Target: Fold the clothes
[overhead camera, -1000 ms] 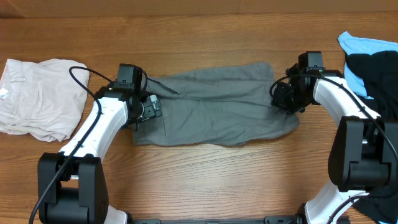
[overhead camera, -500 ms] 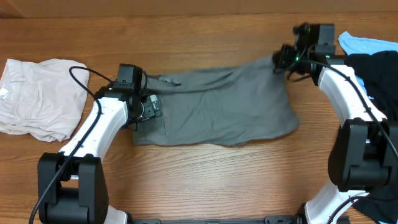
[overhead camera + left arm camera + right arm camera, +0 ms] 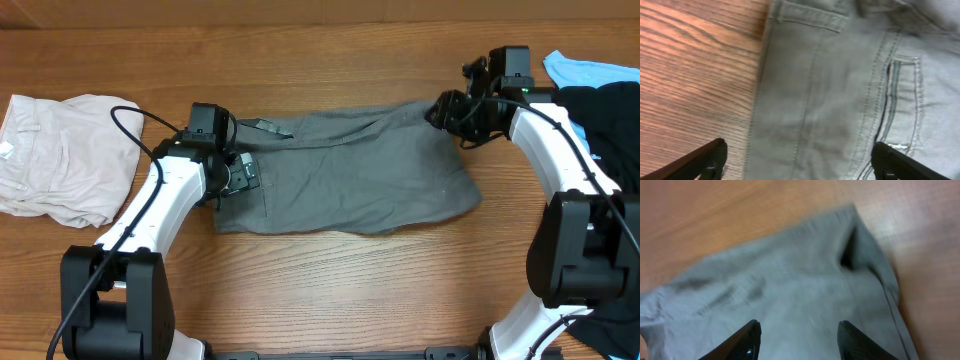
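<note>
The clothes, a pair of grey shorts [image 3: 350, 180], lie folded mostly flat across the middle of the wooden table [image 3: 330, 290]. My left gripper [image 3: 238, 172] hovers over their left end. In the left wrist view its fingers stand wide open [image 3: 799, 150] above the shorts [image 3: 840, 90], with a stitched pocket slit to the right. My right gripper [image 3: 445, 108] is at the shorts' far right corner. In the right wrist view it is open [image 3: 799, 325], and the grey cloth [image 3: 790, 280] lies loose below the fingers, not pinched.
A cream garment [image 3: 60, 155] lies folded at the left edge of the table. A light-blue garment [image 3: 590, 75] and a black one [image 3: 610, 120] are piled at the far right, close behind the right arm.
My right gripper carried the shorts' right edge toward the far side, then opened and let it go. The cloth lies mostly flat. The left arm has stayed in place, its jaws a touch wider.
</note>
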`<state>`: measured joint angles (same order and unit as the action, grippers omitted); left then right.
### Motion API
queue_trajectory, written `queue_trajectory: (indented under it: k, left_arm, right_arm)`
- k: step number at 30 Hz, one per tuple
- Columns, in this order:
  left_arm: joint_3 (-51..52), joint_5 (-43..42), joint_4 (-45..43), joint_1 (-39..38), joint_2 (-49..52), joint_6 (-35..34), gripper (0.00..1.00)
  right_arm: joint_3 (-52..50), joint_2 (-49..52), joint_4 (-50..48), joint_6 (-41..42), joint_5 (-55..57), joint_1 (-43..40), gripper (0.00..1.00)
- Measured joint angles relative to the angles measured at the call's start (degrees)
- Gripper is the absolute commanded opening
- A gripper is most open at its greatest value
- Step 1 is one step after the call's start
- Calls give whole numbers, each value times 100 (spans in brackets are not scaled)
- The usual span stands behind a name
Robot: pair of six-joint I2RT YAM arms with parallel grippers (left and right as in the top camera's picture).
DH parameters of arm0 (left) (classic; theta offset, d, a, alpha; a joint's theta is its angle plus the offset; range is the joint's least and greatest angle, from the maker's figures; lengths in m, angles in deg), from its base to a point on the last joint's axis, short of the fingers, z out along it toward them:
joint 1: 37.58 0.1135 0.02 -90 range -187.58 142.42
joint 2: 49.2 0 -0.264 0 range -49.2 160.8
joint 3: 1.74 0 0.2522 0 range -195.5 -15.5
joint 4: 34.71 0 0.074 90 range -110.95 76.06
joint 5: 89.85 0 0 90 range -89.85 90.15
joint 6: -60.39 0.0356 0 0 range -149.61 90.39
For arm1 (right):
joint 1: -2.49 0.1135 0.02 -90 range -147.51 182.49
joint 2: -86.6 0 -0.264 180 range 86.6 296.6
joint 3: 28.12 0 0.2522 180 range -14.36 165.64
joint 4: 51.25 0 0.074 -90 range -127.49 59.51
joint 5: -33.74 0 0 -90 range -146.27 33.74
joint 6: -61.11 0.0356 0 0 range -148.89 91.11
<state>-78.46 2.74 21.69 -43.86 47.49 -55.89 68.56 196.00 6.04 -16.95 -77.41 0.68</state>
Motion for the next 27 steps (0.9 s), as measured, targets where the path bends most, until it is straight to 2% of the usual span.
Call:
queue_trajectory:
  k: [10, 15, 26, 27]
  left_arm:
    - [-170, -184, 232, 872, 0, 66, 100]
    - [-188, -949, -57, 1283, 155, 463, 100]
    - [-396, -2813, -693, 1281, 1268, 1392, 100]
    - [-446, -2975, -706, 1281, 1331, 1432, 95]
  right_arm:
    - [142, -17, 966, -129, 254, -258, 59]
    - [293, -177, 1340, -151, 260, -249, 59]
    - [308, -262, 1604, -149, 273, -63, 58]
    - [308, -262, 1613, -146, 273, -44, 58]
